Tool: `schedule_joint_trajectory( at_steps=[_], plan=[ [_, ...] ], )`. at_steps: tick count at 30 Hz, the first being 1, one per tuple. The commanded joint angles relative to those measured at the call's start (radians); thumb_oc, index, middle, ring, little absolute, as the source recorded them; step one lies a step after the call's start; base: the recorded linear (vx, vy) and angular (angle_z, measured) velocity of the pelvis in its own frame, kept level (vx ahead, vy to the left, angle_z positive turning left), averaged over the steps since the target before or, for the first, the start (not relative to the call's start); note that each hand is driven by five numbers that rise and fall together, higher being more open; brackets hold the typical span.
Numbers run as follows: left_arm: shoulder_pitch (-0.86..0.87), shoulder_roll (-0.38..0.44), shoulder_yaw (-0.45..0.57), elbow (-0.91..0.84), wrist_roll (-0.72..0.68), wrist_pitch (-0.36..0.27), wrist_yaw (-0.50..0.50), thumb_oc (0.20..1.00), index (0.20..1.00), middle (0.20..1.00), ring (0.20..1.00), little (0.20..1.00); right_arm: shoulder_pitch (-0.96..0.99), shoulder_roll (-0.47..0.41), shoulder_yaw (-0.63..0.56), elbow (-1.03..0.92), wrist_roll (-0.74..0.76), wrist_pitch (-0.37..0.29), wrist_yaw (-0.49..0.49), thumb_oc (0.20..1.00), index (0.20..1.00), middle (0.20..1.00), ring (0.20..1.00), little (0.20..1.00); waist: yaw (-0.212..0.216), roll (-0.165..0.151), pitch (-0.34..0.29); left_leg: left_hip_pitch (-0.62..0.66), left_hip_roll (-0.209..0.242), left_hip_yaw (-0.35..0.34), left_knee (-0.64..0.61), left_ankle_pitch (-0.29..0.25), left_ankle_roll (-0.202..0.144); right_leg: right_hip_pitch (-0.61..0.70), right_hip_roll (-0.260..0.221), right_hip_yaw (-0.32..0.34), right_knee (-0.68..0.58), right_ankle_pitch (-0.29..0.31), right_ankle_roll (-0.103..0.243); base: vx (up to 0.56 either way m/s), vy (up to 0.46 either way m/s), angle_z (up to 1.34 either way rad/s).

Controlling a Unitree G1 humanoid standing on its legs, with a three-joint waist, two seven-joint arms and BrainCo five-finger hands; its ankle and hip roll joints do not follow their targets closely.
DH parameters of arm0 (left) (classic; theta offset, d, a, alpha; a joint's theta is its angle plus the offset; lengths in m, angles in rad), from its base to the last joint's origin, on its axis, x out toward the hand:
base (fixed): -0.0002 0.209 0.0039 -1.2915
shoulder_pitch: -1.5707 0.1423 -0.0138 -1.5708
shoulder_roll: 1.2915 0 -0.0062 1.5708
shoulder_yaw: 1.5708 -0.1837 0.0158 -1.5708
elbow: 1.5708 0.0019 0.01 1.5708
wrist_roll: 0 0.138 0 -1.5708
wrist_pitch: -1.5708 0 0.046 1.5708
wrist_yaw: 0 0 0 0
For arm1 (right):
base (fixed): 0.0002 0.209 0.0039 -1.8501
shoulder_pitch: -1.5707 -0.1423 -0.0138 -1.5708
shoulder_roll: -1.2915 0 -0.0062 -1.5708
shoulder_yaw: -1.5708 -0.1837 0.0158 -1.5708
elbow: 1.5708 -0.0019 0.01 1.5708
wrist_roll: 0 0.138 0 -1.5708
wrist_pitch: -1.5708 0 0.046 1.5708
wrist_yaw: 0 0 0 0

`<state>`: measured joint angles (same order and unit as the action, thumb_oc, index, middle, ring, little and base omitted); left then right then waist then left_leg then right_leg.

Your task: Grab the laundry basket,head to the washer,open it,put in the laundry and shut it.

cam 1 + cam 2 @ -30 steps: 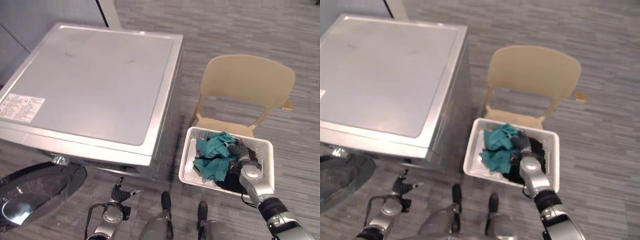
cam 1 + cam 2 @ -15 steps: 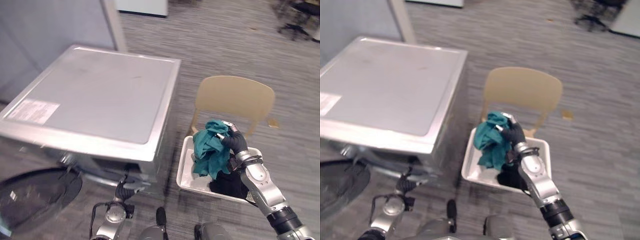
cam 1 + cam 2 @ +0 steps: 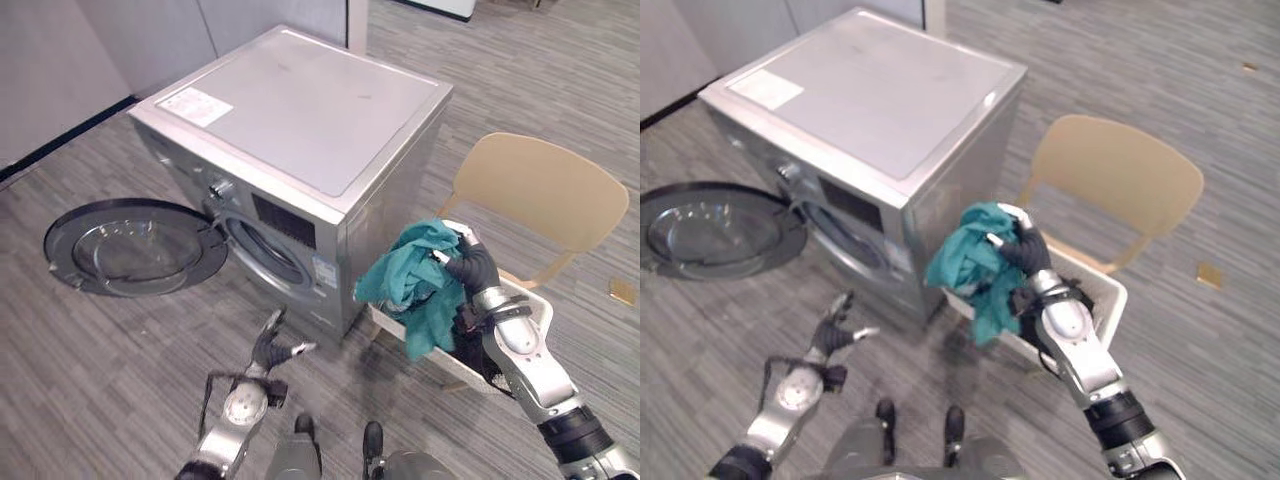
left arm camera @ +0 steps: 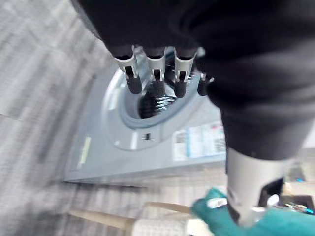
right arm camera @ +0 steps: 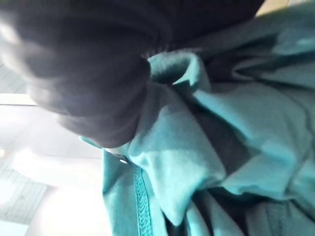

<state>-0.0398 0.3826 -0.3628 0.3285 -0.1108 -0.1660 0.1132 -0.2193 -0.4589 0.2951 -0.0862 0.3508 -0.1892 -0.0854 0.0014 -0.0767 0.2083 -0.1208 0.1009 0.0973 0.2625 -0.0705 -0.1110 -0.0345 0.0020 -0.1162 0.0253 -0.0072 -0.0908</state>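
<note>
Closest to us, our left hand (image 3: 262,352) hangs low with fingers (image 4: 134,83) spread loose, holding nothing. Our right hand (image 3: 474,272) has fingers pinching the teal garment (image 3: 408,280), lifted above the white laundry basket (image 3: 536,313). Behind that is the washer (image 3: 300,120) with its door (image 3: 137,246) swung open, and a tan chair (image 3: 545,190).

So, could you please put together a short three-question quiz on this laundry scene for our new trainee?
1. True or false: the washer has its round door swung open.
2. Which item is the right hand holding up? A) a dark garment B) the teal garment C) the white laundry basket
3. Fill in: the basket sits beside the washer on the seat of the tan ____.

Key:
1. True: the door lies open to the robot's left of the drum opening.
2. B: its fingers are curled round the teal cloth above the basket, while the left hand hangs open and empty low before the washer.
3. chair.
</note>
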Motion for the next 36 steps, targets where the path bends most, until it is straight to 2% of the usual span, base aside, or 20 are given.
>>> schedule_joint_trajectory(
  at_steps=[1, 2, 4, 5, 8, 11, 14, 15, 16, 18, 19, 20, 21, 26, 32, 36],
  plan=[
    [-0.070, 0.040, -0.078, -0.089, 0.079, -0.086, -0.007, 1.000, 1.000, 1.000, 1.000, 1.000, -0.054, 0.039, 0.010, -0.092, 0.017, -0.086, 0.020, 0.200, 0.200, 0.200, 0.200, 0.200, -0.008, -0.009, -0.086, 0.025, -0.025, 0.036, -0.163, 0.029, 0.052, 0.050, -0.049, 0.006, 0.032, -0.129, 0.162, 0.09, 0.175, 0.65],
    [-0.115, 0.036, -0.134, -0.119, 0.127, -0.094, 0.003, 1.000, 1.000, 1.000, 1.000, 1.000, -0.095, 0.052, 0.051, -0.113, 0.029, -0.090, 0.022, 0.200, 0.200, 0.200, 0.200, 0.200, -0.011, -0.010, -0.100, 0.054, -0.039, 0.028, -0.233, 0.036, 0.056, 0.055, -0.053, -0.001, 0.029, -0.120, 0.173, 0.10, 0.205, 0.56],
    [-0.139, 0.035, -0.158, -0.125, 0.145, -0.097, 0.005, 1.000, 1.000, 1.000, 1.000, 1.000, -0.116, 0.059, 0.067, -0.118, 0.041, -0.093, 0.022, 0.200, 0.200, 0.200, 0.200, 0.200, -0.013, -0.012, -0.102, 0.062, -0.045, 0.026, -0.249, 0.041, 0.058, 0.056, -0.058, -0.003, 0.031, -0.119, 0.177, 0.05, 0.139, 0.19],
    [-0.194, 0.023, -0.210, -0.139, 0.176, -0.098, 0.017, 1.000, 1.000, 1.000, 1.000, 1.000, -0.171, 0.087, 0.118, -0.128, 0.052, -0.094, 0.017, 0.200, 0.200, 0.200, 0.200, 0.200, -0.014, -0.017, -0.110, 0.076, -0.051, 0.032, -0.272, 0.039, 0.064, 0.053, -0.062, 0.000, 0.032, -0.113, 0.184, 0.01, 0.107, -0.15],
    [-0.229, 0.008, -0.234, -0.139, 0.188, -0.095, 0.030, 1.000, 1.000, 1.000, 1.000, 1.000, -0.201, 0.107, 0.145, -0.133, 0.060, -0.096, 0.008, 0.200, 0.200, 0.200, 0.200, 0.200, -0.014, -0.020, -0.112, 0.091, -0.054, 0.041, -0.290, 0.041, 0.068, 0.052, -0.064, 0.005, 0.036, -0.110, 0.188, 0.02, 0.100, -0.09],
    [-0.367, -0.053, -0.328, -0.103, 0.222, -0.079, 0.073, 1.000, 1.000, 1.000, 1.000, 1.000, -0.299, 0.178, 0.240, -0.145, 0.089, -0.090, -0.009, 0.200, 0.200, 0.200, 0.200, 0.200, -0.018, -0.026, -0.134, 0.130, -0.063, 0.060, -0.350, 0.048, 0.081, 0.046, -0.064, 0.021, 0.054, -0.103, 0.201, 0.03, 0.100, -0.04],
    [-0.435, -0.090, -0.363, -0.061, 0.233, -0.073, 0.094, 1.000, 1.000, 1.000, 1.000, 1.000, -0.331, 0.210, 0.272, -0.140, 0.106, -0.086, -0.014, 0.200, 0.200, 0.200, 0.200, 0.200, -0.021, -0.026, -0.139, 0.130, -0.066, 0.061, -0.350, 0.047, 0.082, 0.044, -0.065, 0.022, 0.061, -0.102, 0.204, 0.01, 0.048, -0.04],
    [-0.454, -0.102, -0.370, -0.047, 0.238, -0.069, 0.107, 0.718, 0.718, 0.718, 0.718, 0.718, -0.335, 0.223, 0.288, -0.141, 0.112, -0.086, -0.013, 0.200, 0.200, 0.200, 0.200, 0.200, -0.024, -0.026, -0.142, 0.132, -0.066, 0.062, -0.350, 0.047, 0.084, 0.044, -0.065, 0.023, 0.063, -0.101, 0.204, 0.00, 0.000, 0.00],
    [-0.474, -0.112, -0.370, -0.030, 0.234, -0.066, 0.126, 0.200, 0.200, 0.200, 0.200, 0.200, -0.335, 0.231, 0.309, -0.137, 0.119, -0.085, -0.012, 0.200, 0.200, 0.200, 0.200, 0.200, -0.027, -0.024, -0.143, 0.138, -0.067, 0.063, -0.350, 0.047, 0.085, 0.046, -0.067, 0.024, 0.066, -0.100, 0.205, 0.03, 0.019, 0.01],
    [-0.474, -0.112, -0.363, -0.031, 0.229, -0.066, 0.137, 0.200, 0.200, 0.200, 0.200, 0.200, -0.320, 0.235, 0.318, -0.131, 0.129, -0.083, -0.006, 0.200, 0.200, 0.200, 0.200, 0.200, -0.029, -0.020, -0.144, 0.141, -0.067, 0.066, -0.350, 0.046, 0.086, 0.048, -0.067, 0.025, 0.067, -0.100, 0.206, 0.00, 0.000, 0.00],
    [-0.470, -0.107, -0.356, -0.036, 0.227, -0.067, 0.142, 0.200, 0.200, 0.200, 0.200, 0.200, -0.307, 0.236, 0.324, -0.132, 0.132, -0.081, -0.002, 0.448, 0.448, 0.448, 0.448, 0.448, -0.030, -0.018, -0.145, 0.144, -0.067, 0.068, -0.350, 0.045, 0.086, 0.050, -0.067, 0.026, 0.066, -0.100, 0.205, 0.02, 0.004, -0.04],
    [-0.460, -0.098, -0.345, -0.041, 0.223, -0.069, 0.143, 0.200, 0.200, 0.200, 0.200, 0.200, -0.298, 0.231, 0.331, -0.129, 0.129, -0.078, 0.003, 0.771, 0.771, 0.771, 0.771, 0.771, -0.030, -0.015, -0.147, 0.147, -0.068, 0.070, -0.350, 0.045, 0.086, 0.052, -0.067, 0.028, 0.065, -0.101, 0.205, 0.03, 0.004, -0.04],
    [-0.444, -0.088, -0.331, -0.053, 0.216, -0.070, 0.141, 0.200, 0.200, 0.200, 0.200, 0.200, -0.276, 0.221, 0.330, -0.131, 0.129, -0.071, 0.011, 1.000, 1.000, 1.000, 1.000, 1.000, -0.031, -0.012, -0.150, 0.151, -0.067, 0.073, -0.350, 0.044, 0.086, 0.056, -0.067, 0.029, 0.063, -0.101, 0.204, 0.03, -0.002, -0.03],
    [-0.331, -0.016, -0.225, -0.104, 0.182, -0.083, 0.123, 0.200, 0.200, 0.200, 0.200, 0.200, -0.167, 0.121, 0.267, -0.132, 0.037, -0.052, 0.044, 1.000, 1.000, 1.000, 1.000, 1.000, -0.036, -0.005, -0.160, 0.166, -0.061, 0.079, -0.350, 0.042, 0.081, 0.069, -0.066, 0.030, 0.049, -0.100, 0.203, 0.02, -0.018, -0.05],
    [-0.096, 0.107, -0.060, -0.166, 0.153, -0.115, 0.069, 0.200, 0.200, 0.200, 0.200, 0.200, 0.045, -0.113, 0.088, -0.183, -0.326, -0.066, 0.031, 1.000, 1.000, 1.000, 1.000, 1.000, -0.043, 0.008, -0.169, 0.177, -0.056, 0.079, -0.350, 0.044, 0.079, 0.079, -0.063, 0.031, 0.039, -0.101, 0.206, 0.02, -0.041, -0.03],
    [0.037, 0.130, 0.014, -0.081, 0.149, -0.112, 0.038, 0.200, 0.200, 0.200, 0.200, 0.200, 0.218, -0.148, 0.008, -0.065, -0.410, -0.049, 0.031, 1.000, 1.000, 1.000, 1.000, 1.000, -0.051, 0.019, -0.169, 0.182, -0.053, 0.076, -0.350, 0.049, 0.076, 0.081, -0.058, 0.032, 0.036, -0.104, 0.207, 0.01, -0.037, -0.03]
  ],
)
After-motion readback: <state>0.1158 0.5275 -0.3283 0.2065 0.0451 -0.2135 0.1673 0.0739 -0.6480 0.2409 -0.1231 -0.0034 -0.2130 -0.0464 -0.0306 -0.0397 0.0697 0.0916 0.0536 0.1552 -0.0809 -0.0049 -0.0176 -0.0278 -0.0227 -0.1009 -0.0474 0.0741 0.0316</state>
